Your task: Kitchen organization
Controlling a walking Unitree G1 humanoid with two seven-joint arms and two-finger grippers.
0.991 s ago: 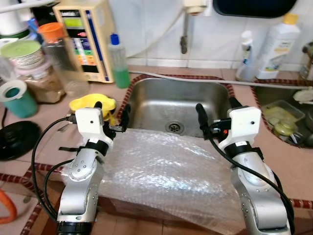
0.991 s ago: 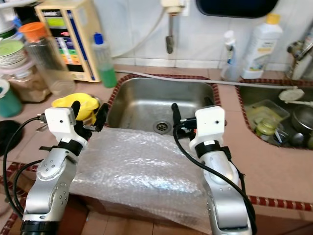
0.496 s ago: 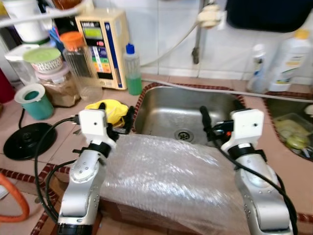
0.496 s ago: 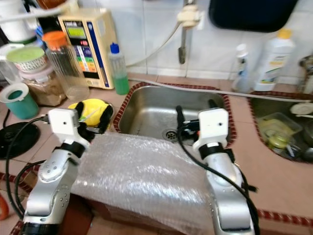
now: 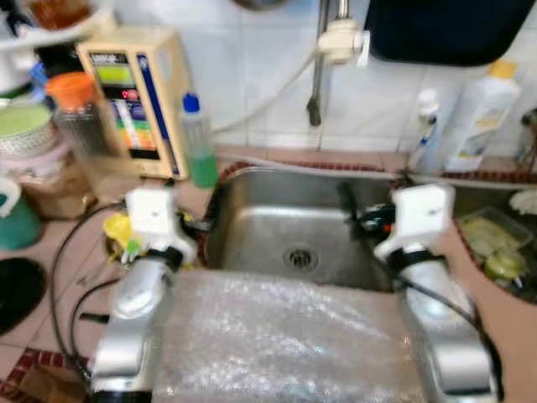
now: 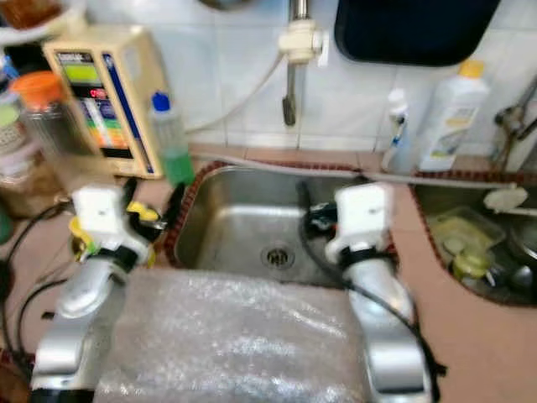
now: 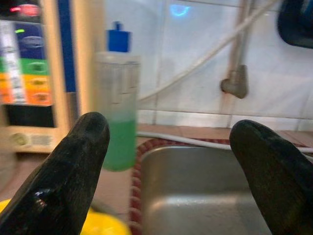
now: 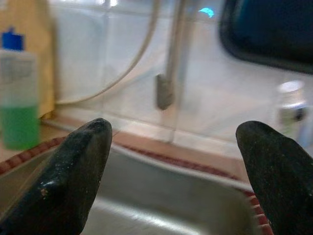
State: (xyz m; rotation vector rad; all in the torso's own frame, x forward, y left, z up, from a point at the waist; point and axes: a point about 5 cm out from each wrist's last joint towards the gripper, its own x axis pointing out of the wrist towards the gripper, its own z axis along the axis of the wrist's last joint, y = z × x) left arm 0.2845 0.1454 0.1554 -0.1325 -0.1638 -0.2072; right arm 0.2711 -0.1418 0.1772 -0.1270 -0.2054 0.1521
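A steel sink (image 5: 268, 210) sits in the tiled counter, with a sheet of bubble wrap (image 5: 277, 336) lying over its front edge. My left gripper (image 6: 153, 201) hovers open and empty at the sink's left rim, beside a yellow soft thing (image 5: 116, 231). Along its fingers I see a green soap bottle (image 7: 117, 117) with a blue cap. My right gripper (image 5: 369, 201) is open and empty above the sink's right side, pointing at the tap pipe (image 8: 166, 90) on the wall.
A beige appliance box (image 5: 134, 101) and jars (image 5: 71, 117) stand at the back left. White bottles (image 5: 478, 109) stand at the back right. A second basin with dishes (image 5: 495, 252) lies to the right. A dark round base (image 5: 17, 290) rests on the left counter.
The whole picture has shifted and blurred, so the camera has moved closer to the wall. Both arms reach further over the sink, still open and empty.
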